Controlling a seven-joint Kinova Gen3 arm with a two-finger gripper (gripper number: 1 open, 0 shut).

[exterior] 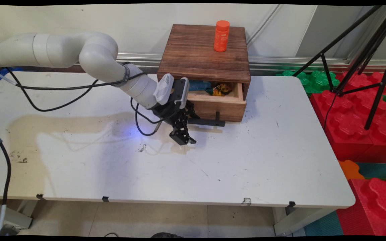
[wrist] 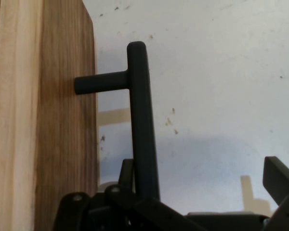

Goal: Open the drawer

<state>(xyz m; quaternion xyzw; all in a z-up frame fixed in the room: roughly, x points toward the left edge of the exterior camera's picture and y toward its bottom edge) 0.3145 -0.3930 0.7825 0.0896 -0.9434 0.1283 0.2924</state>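
The drawer (exterior: 220, 100) stands partly pulled out of the box (exterior: 204, 53), its handle (wrist: 142, 130) between the parted fingers of the gripper (exterior: 183, 139), unclamped.

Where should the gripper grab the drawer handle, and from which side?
Probably the handle bar's open span between its posts, coming from the table side in front of the drawer. The bar stands off the wooden front, leaving a gap for one finger behind it. The gripper is open beside it.
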